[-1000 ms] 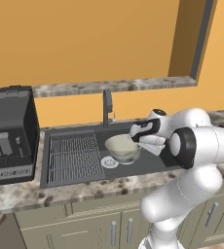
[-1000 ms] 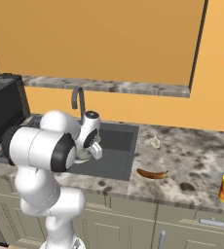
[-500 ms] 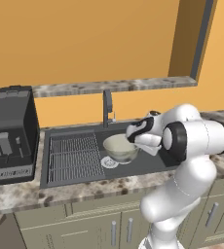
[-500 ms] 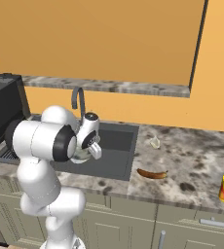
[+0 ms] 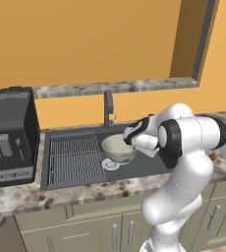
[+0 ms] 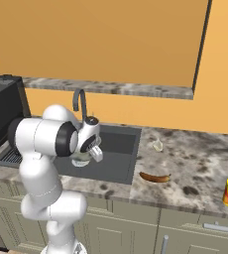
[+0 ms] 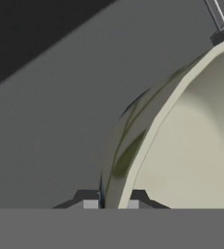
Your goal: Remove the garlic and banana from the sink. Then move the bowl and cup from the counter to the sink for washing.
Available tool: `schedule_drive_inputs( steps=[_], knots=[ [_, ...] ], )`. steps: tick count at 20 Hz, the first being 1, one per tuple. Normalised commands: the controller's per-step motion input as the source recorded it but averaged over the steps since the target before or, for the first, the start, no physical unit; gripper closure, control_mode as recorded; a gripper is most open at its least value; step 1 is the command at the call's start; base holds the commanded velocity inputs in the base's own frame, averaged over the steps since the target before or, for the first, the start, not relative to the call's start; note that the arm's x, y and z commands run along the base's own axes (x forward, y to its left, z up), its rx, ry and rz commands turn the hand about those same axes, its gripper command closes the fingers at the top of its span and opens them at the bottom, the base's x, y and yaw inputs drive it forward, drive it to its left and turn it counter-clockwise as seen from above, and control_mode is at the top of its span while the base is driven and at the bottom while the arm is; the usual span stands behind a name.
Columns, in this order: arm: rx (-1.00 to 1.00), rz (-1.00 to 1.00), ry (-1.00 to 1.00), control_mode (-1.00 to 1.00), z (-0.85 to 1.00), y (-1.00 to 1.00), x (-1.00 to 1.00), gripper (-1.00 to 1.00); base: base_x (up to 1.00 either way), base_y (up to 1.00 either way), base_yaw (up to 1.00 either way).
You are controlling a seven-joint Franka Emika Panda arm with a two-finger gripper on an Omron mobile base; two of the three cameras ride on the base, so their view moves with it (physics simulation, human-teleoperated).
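The arm has swung leftward, its claw [image 7: 111, 204] pinching the bowl [image 5: 119, 147] rim over the sink [image 5: 61, 179].

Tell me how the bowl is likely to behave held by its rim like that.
The bowl looks rigid, so it likely won't flex in the pincer. Pinched at one rim edge, it may tilt or swing. Its smooth cream-coloured wall could slip. Over the sink, its round base may rock once released.
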Motion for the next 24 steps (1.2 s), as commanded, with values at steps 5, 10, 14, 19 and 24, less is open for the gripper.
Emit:
schedule_drive_inputs(
  steps=[5, 10, 14, 19, 24],
  knots=[
    [0.00, 0.01, -0.09, -1.00, -0.09, 0.11, 0.09, 1.00, 0.00, 0.00, 0.00],
    [0.01, 0.00, -0.03, -1.00, -0.14, 0.06, 0.09, 1.00, 0.00, 0.00, 0.00],
    [0.00, 0.00, 0.00, -1.00, -0.14, -0.03, 0.12, 1.00, 0.00, 0.00, 0.00],
    [0.00, 0.00, 0.00, -1.00, -0.07, -0.01, 0.20, 1.00, 0.00, 0.00, 0.00],
    [0.00, 0.00, -0.02, -1.00, -0.04, 0.01, 0.19, 1.00, 0.00, 0.00, 0.00]
  ],
)
